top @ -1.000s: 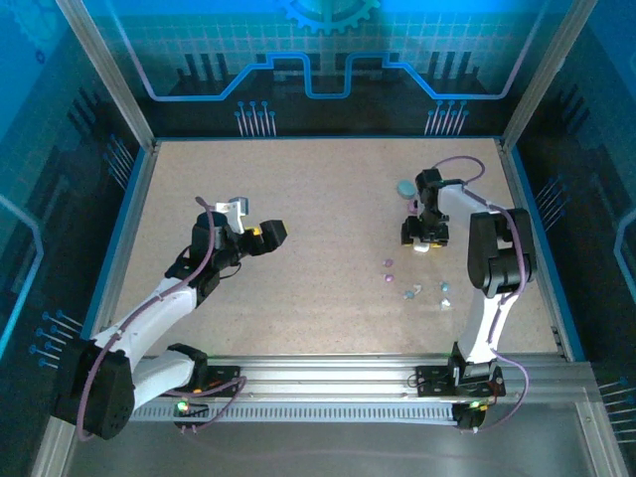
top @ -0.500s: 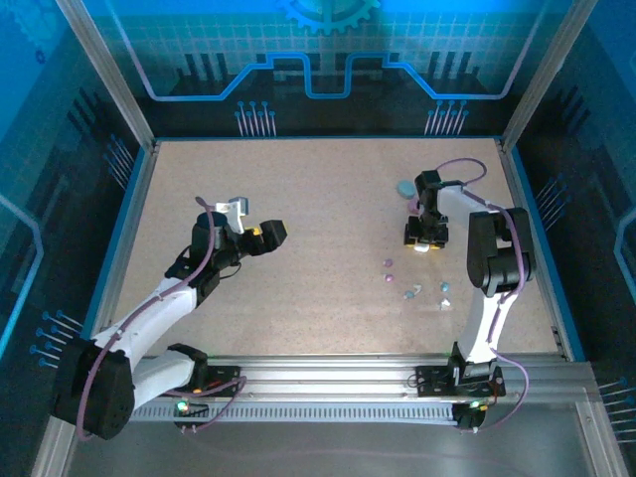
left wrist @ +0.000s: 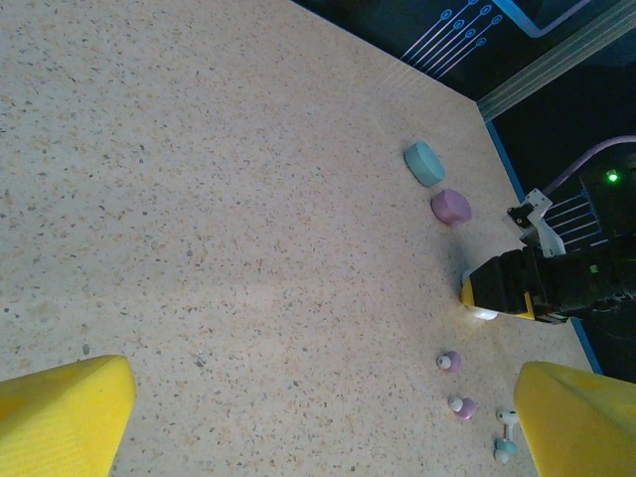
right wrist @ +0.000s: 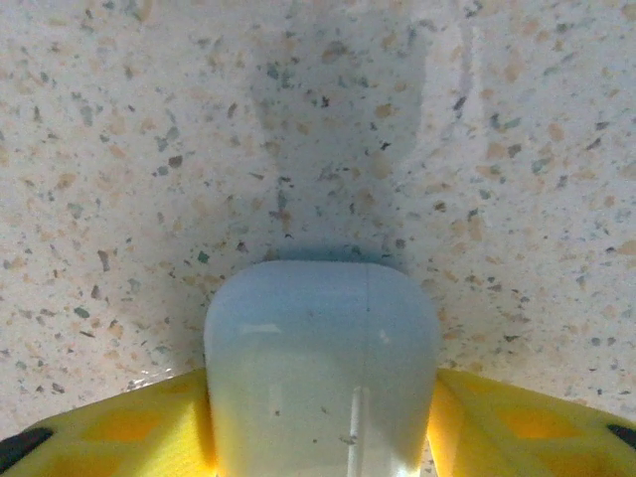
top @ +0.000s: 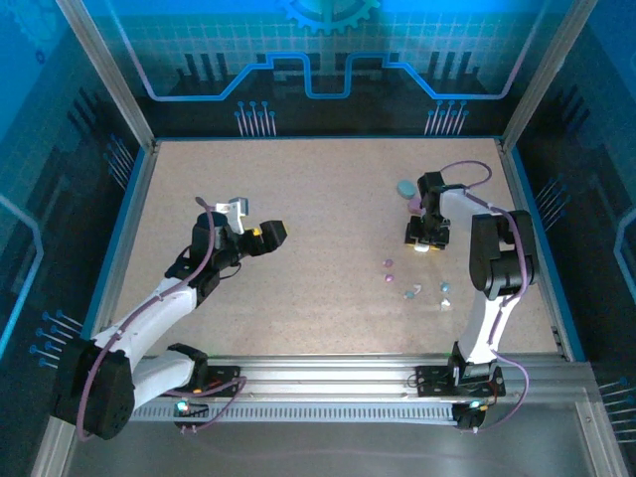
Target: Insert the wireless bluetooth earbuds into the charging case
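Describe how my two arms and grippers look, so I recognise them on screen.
The left arm and right arm have white links with black joints and a thin purple cable looped alongside. The left gripper and right gripper are black with yellow fingers.

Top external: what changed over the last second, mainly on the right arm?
The right gripper closed onto the white case, and its fingers now press against both sides of it. The arm itself barely shifted. The left gripper stayed open and still. The earbuds, the teal case and the pink case lie where they were.
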Controlling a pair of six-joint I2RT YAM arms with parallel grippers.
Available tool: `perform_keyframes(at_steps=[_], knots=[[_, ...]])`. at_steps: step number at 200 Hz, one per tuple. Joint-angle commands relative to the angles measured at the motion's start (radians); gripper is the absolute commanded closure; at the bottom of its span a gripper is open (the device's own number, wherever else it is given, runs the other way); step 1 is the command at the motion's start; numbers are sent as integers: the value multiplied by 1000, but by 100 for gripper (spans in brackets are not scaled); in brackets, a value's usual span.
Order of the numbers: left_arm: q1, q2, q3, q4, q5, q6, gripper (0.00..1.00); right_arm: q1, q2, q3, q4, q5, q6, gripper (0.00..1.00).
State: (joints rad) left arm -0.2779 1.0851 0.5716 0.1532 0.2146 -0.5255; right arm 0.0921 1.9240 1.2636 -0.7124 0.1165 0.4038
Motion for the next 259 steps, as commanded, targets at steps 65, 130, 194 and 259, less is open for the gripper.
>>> perform_keyframes(at_steps=[65, 130, 194, 259], knots=[[-6, -3, 33, 7, 50, -2, 1, 30, -155, -73, 115, -20, -92, 54], [-10, 47, 148, -12, 234, -14, 7, 306, -484, -88, 227, -57, -322, 54], [-57, 99, 279, -34, 470, -32, 22, 545, -689, -255, 478, -152, -685, 55], [-169, 131, 376, -183, 474, 91, 37, 612, -764, -340, 594, -206, -853, 57]])
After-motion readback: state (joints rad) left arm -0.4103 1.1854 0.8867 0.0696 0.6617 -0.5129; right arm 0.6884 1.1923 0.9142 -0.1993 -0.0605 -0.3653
